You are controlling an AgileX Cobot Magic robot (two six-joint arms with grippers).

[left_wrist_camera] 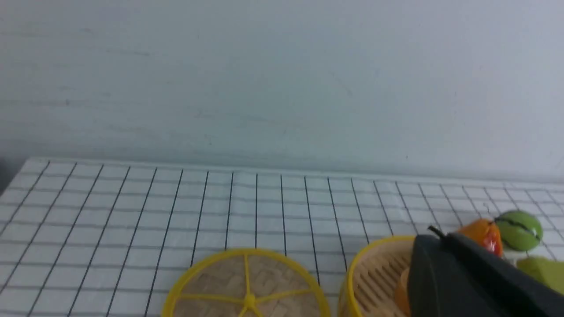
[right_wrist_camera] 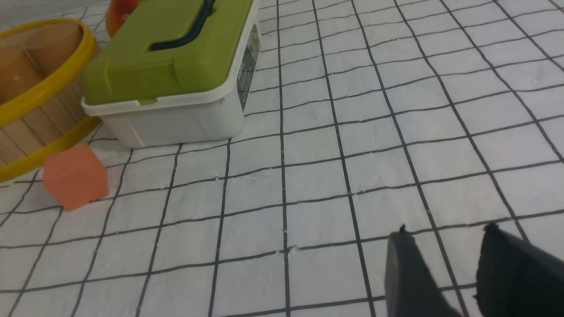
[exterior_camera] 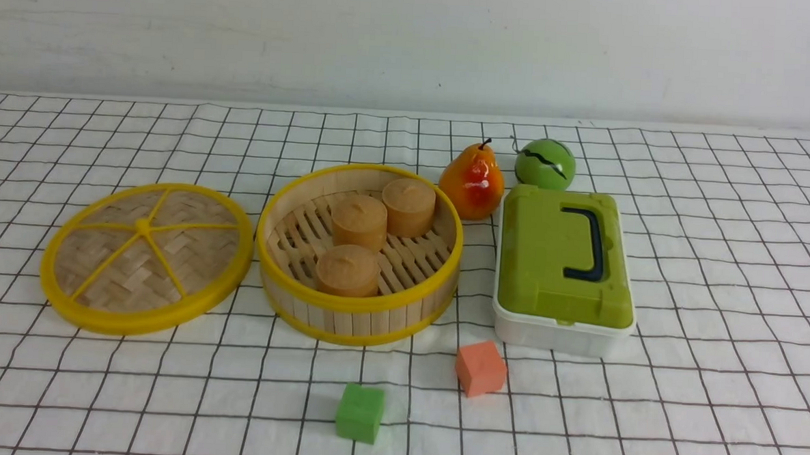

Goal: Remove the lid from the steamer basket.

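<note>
We've got the lid flat toward the worktop's left edge, just beside the steamer basket. Our left claw is pressed together, our right claw spread, both empty. The lid looks light and stiff; we'd pinch its thick rim.

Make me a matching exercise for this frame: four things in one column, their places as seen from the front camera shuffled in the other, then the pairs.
Things
1. lid
2. pear
3. orange cube
4. green cube

Places
a. nearest the camera, in front of the steamer basket
b. at the back, between the steamer basket and the green ball
c. lying flat, left of the steamer basket
d. in front of the gap between the steamer basket and the white box

Pairs: 1-c, 2-b, 3-d, 4-a
</note>
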